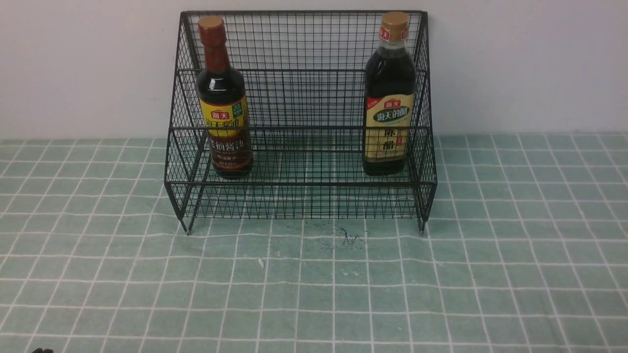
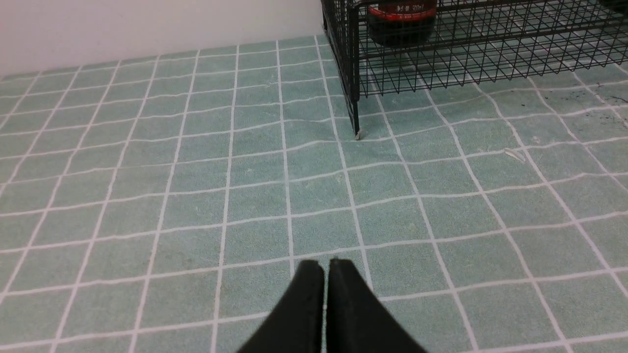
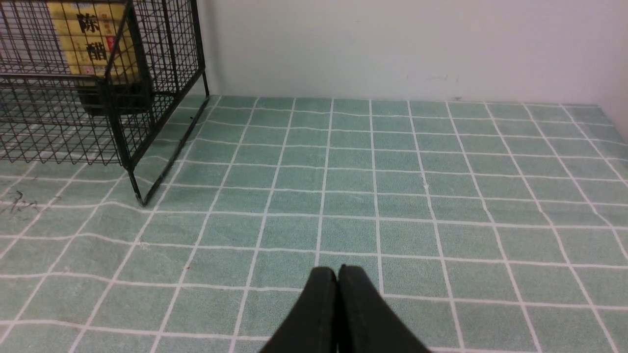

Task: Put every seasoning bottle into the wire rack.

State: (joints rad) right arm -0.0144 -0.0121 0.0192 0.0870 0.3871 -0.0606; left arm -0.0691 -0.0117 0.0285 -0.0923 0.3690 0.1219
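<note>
Front view: the rack (image 1: 300, 117) stands at the far edge of the worktop (image 1: 314, 284), its tall back against the wall, centred between the left and right edges. Both bottles stand upright on its lower shelf. The red-necked bottle (image 1: 223, 100) occupies the left end, just inside the sloped left side; the tan-capped bottle (image 1: 389, 95) occupies the right end, just inside the right side. The two are well apart, with bare shelf between them, and the upper tier carries nothing. A faint dark scribble (image 1: 351, 238) marks the cloth just in front of the rack, and a small pale fleck (image 1: 261, 263) lies a little nearer the front edge.

Left wrist view: the left gripper (image 2: 325, 267) hovers over bare cloth near the front-left part of the worktop, its jaws pressed together and holding nothing. The rack's front-left leg and the base of the red-necked bottle show ahead of it.

Right wrist view: the right gripper (image 3: 337, 271) hovers likewise over the front-right part, jaws closed tight and empty, well clear of the rack's right side, through which the cream label of the tan-capped bottle is visible.

Step in hand: judged from this arrangement, the placing appears complete, since no bottle remains on the worktop and both arms sit back from the rack. The next move, if any, calls only for the arms to rest clear of the rack without brushing its legs or sides.
</note>
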